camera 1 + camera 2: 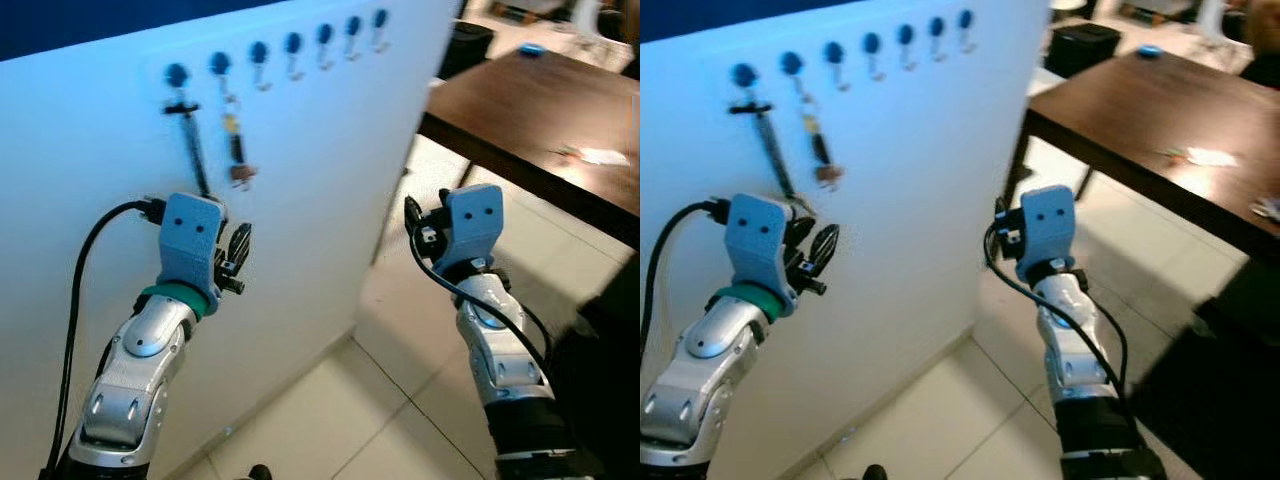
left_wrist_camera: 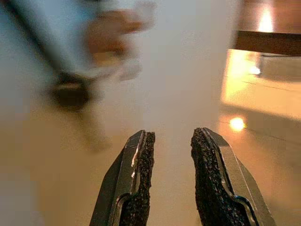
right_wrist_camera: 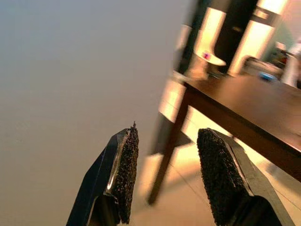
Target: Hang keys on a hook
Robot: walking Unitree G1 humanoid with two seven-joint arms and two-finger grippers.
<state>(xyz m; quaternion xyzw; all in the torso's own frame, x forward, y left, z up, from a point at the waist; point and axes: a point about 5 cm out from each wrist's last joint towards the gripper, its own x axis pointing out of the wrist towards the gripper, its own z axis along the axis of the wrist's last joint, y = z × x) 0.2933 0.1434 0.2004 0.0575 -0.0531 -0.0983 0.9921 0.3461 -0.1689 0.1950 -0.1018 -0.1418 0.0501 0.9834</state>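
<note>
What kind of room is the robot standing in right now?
Probably a home's entry or dining area: a white wall panel carries a row of blue hooks with keys hanging, a dark wooden table stands beside it, and the floor is tiled.

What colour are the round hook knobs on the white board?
The hook knobs are blue, standing in one row along the white board; the left eye view shows them best.

Both eye views look forward and down from head height at the white panel [image 1: 300, 180] and dark table [image 1: 1140, 120], sharing that scene; each wrist view looks close along its fingers, the left at the panel, the right past its edge toward the table.
</note>
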